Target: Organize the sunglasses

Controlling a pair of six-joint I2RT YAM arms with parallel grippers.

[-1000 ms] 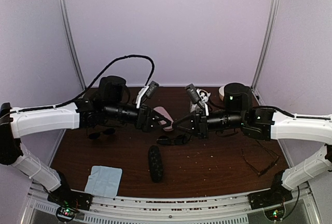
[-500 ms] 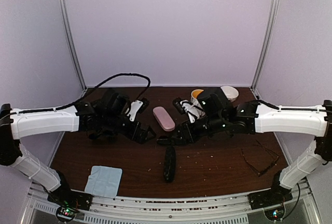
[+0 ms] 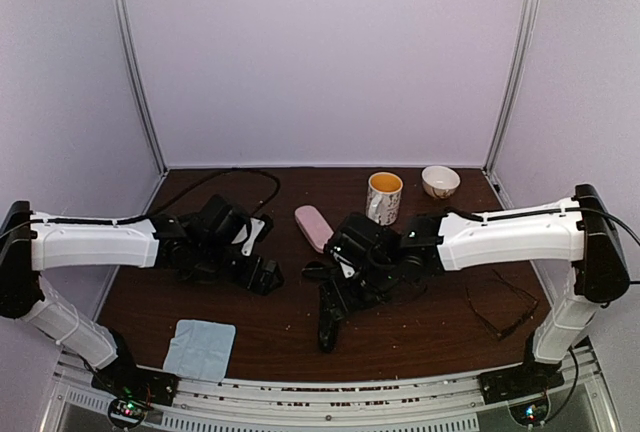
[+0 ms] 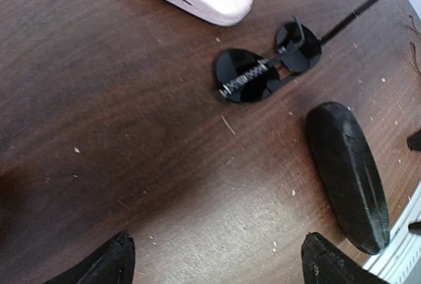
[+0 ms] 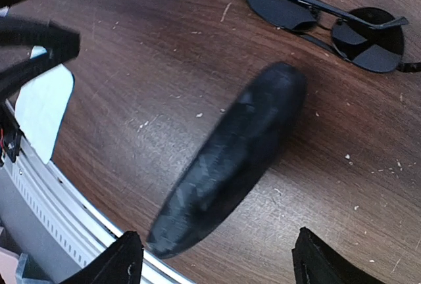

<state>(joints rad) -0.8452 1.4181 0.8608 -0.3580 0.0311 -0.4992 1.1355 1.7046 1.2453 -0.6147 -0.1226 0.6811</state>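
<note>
A pair of black sunglasses [image 4: 266,67] with dark round lenses lies folded on the brown table, also in the right wrist view [image 5: 329,24] and partly hidden in the top view [image 3: 316,272]. A second, thin-framed pair of sunglasses [image 3: 505,307] rests at the right. My left gripper [image 4: 220,267] hovers open over bare wood, short of the dark pair. My right gripper [image 5: 217,261] is open, low over the black case [image 5: 230,159], which lies free on the table. In the top view the left gripper [image 3: 268,277] and right gripper [image 3: 335,300] sit close together mid-table.
A pink case [image 3: 314,227] lies behind the dark sunglasses. The black case [image 3: 327,327] points toward the front edge. A light-blue cloth [image 3: 200,347] is at the front left. A mug [image 3: 384,197] and a bowl [image 3: 440,181] stand at the back.
Both arms have dropped from mid-air down toward the table. The right gripper has gone from shut to open and swung over the black case.
</note>
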